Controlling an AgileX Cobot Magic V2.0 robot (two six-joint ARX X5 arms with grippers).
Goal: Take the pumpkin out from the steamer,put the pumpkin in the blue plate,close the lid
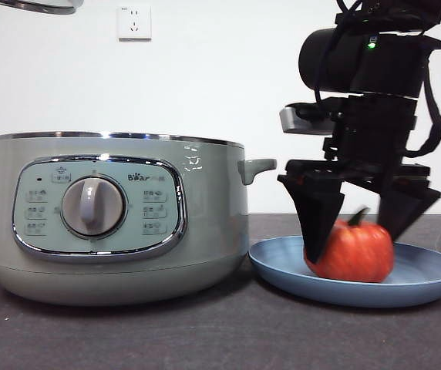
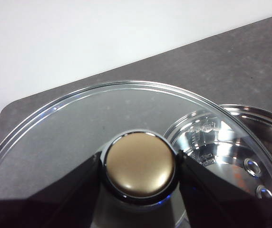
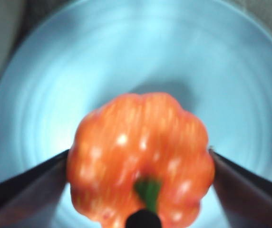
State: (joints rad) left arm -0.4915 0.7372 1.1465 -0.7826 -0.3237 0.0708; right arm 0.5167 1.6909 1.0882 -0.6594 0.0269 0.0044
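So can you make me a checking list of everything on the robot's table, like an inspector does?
Surface: dark grey table, bare in front.
Steamer: open, no lid on it.
Lid: held up in the air by its knob.
Pumpkin: sitting in the blue plate, right of the steamer.
Clutter: nothing seen.
Left gripper: shut on the knob.
Right gripper: a jaw on either side of the pumpkin; cannot tell if it is gripping.
Cables: black ones on the right arm.
Surroundings: white wall, wall socket.
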